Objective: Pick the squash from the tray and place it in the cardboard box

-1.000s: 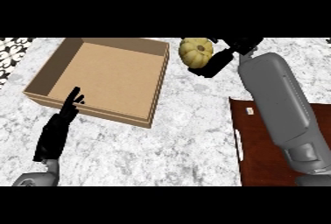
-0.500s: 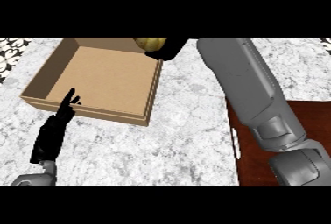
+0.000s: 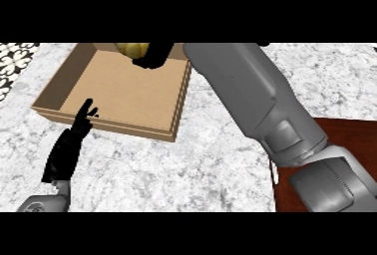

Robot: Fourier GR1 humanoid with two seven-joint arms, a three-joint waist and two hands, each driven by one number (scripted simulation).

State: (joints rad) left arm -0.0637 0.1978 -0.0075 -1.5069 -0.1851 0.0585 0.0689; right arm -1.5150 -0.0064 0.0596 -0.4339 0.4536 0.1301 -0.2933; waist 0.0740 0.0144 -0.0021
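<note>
Squash (image 3: 132, 49), clasped in the right hand (image 3: 153, 56), is now carried from beside the cardboard box (image 3: 110, 89) to above its far wall, so only release remains.

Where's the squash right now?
In the head view the squash is at the top, held in the right hand over the far side of the cardboard box, away from the tray at lower right.

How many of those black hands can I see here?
2. The left hand rests open at the lower left, by the cardboard box. The right hand is at the top, curled round the squash over the box.
</note>
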